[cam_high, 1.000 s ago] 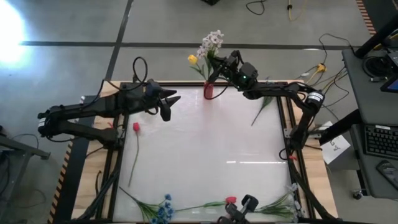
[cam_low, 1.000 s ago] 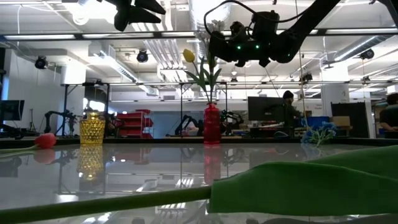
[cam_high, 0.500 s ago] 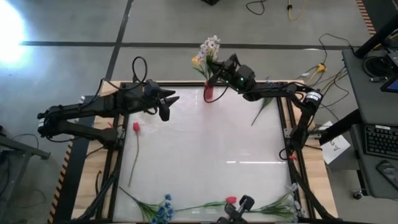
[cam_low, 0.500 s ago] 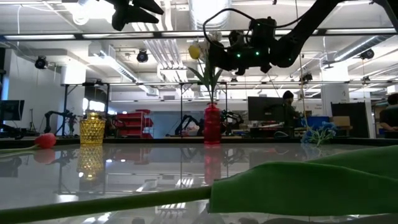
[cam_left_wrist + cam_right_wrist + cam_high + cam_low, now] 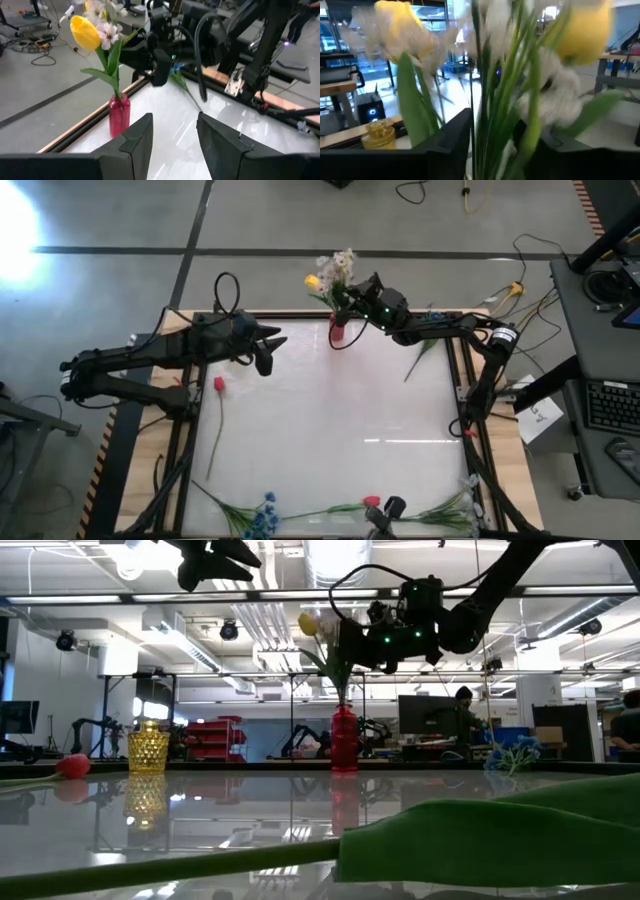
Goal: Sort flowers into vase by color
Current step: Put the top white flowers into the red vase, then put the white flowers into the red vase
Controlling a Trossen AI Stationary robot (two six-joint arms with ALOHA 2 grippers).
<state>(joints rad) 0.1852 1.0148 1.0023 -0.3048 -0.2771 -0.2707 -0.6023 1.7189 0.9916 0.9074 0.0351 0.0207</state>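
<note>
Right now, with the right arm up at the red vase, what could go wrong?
1. The right tool sits among the stems above the narrow red vase, which stands at the table's far edge; a sideways pull might tip it.
2. The yellow tulip and white spray share one vase, so the colour sort may already be mixed.
3. The left tool hovers nearby; the arms might collide.

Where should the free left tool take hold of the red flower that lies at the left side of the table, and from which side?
Grip the red flower on its thin green stem just below the head, coming straight down from above: it lies flat with clear table around it.
</note>
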